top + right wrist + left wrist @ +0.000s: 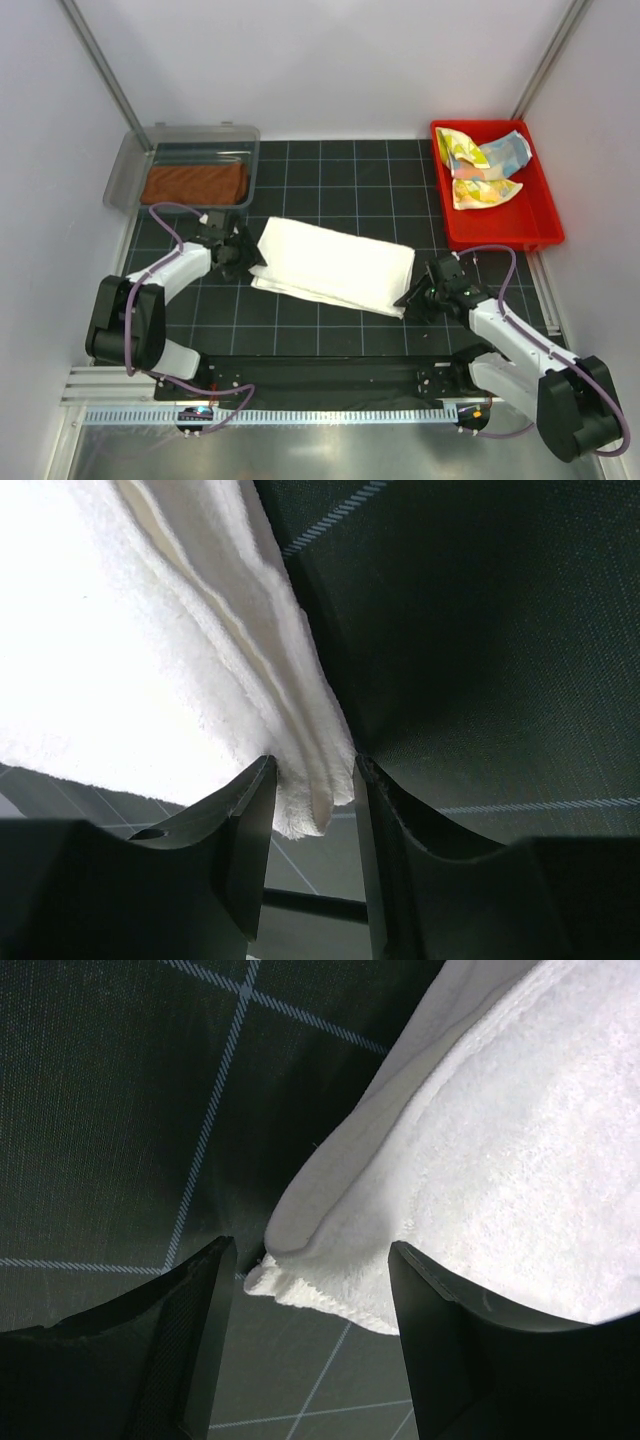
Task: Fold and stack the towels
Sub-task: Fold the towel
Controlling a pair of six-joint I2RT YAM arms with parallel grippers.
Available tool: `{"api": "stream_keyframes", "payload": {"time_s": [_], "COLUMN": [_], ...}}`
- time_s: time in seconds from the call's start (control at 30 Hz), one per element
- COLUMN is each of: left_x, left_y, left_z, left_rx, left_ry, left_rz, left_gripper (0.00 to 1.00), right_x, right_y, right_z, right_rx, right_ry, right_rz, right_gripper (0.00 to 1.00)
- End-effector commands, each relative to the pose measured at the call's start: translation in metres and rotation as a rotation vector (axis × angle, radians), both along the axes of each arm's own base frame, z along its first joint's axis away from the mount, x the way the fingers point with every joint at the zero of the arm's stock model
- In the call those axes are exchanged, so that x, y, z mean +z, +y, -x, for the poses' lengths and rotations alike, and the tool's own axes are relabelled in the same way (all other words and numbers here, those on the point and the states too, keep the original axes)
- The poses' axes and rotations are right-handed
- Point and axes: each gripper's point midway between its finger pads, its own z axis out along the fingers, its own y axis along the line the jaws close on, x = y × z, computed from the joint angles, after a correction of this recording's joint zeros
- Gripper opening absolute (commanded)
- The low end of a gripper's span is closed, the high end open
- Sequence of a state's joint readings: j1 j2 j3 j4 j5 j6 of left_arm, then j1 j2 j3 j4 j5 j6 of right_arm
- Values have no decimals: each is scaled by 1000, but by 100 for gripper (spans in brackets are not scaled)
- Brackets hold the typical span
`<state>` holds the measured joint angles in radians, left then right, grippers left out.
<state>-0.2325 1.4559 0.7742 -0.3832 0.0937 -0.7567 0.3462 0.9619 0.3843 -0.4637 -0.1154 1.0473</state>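
The white towel (335,265) lies half folded in the middle of the counter (330,170), with the left pincer (238,255) at its left end and the right pincer (420,296) at its near right corner. To my eye the step is taking both ends for the next fold, and that goes well only if each side catches every layer. The right pincer is closing on the stacked edges, but the left pincer stands apart around the corner without pinching it. It should reach in deeper before it shuts, and then both should lift level so the fold lands square. From above I can see the rust-brown towel (195,183) folded in the clear bin (130,170) at the far left and the patterned towels (482,165) crumpled in the red tray (545,235) at the far right. The wrist views show none of that, but they alone show the gap beside the left fingers (190,1330) and the separate layers between the open fingers on the right.
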Motion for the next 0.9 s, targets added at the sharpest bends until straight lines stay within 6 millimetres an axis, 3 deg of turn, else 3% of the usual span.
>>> {"api": "stream_keyframes", "payload": {"time_s": [0.0,0.1,0.23,0.47,0.63,0.77,0.87], "left_x": [17,14,10,11,12,13,16], "left_y": [1,7,13,14,10,6,8], "left_z": [-27,-29,-30,-35,-36,-35,-34], "left_rx": [34,50,66,77,69,57,66], "left_ry": [-95,-84,-74,-89,-86,-78,-72], "left_rz": [3,-22,-38,-34,-12,6,-6], "left_gripper": [66,65,63,58,42,14,0], "right_x": [11,13,11,12,20,25,29], "right_y": [7,5,4,4,4,5,5], "right_z": [-10,-13,-14,-15,-19,-21,-23], "right_rx": [-25,-35,-46,-44,-39,-37,-33], "right_ry": [-50,-66,-81,-97,-115,-127,-135], "right_rz": [-45,-37,-40,-45,-40,-42,-38], "right_gripper": [44,40,23,16,10,1,1]}}
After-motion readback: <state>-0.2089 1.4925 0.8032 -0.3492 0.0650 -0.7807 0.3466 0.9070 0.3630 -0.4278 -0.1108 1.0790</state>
